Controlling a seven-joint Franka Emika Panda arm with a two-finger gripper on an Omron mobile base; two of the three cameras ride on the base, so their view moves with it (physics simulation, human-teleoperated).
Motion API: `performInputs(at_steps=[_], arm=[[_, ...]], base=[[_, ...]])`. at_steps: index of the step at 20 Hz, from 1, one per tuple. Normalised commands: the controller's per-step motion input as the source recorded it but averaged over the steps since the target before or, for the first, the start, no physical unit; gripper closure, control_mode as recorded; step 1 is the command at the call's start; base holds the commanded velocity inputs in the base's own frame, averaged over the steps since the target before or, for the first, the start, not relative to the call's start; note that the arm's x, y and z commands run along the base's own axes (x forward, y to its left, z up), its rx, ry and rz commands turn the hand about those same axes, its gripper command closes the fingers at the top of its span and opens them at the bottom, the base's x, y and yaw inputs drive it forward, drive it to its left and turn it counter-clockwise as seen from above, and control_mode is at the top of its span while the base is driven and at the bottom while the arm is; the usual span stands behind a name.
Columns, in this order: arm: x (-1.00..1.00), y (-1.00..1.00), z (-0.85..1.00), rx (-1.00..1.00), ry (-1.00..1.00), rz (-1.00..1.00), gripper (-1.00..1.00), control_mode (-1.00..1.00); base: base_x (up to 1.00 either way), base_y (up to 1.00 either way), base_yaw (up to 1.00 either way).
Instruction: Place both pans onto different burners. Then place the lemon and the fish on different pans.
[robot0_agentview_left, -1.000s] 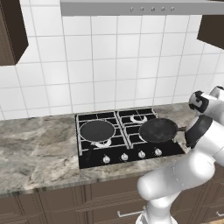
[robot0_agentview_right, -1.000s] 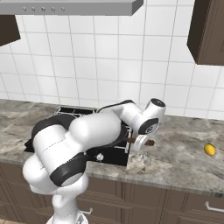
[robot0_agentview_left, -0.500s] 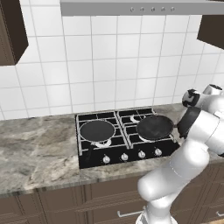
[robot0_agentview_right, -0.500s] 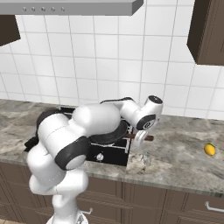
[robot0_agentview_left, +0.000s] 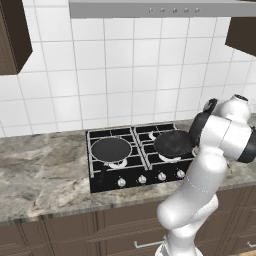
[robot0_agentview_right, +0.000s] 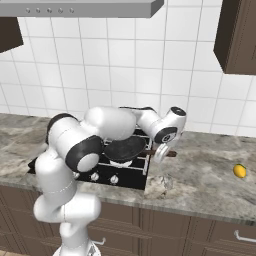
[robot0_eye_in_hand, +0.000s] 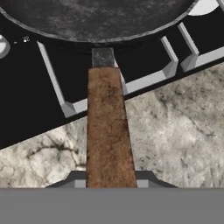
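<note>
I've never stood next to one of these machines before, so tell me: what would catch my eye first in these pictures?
The big white arm bends low over the black cooktop, its jaws shut on the brown handle of the right-hand pan. A second black pan sits on the front left burner. Off alone on the marble counter, far right in the right base view, lies a bright yellow lemon.

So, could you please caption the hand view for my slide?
Gripper shut on the brown handle of a pan over the cooktop.
</note>
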Motion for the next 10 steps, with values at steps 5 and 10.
performInputs(at_steps=[5,10], arm=[[0.19,0.00,-0.45,0.00,0.00,0.00,1.00,-1.00],[0.18,0.01,-0.43,0.00,0.00,0.00,1.00,-1.00]], base=[[0.00,0.00,0.00],[0.00,0.00,0.00]])
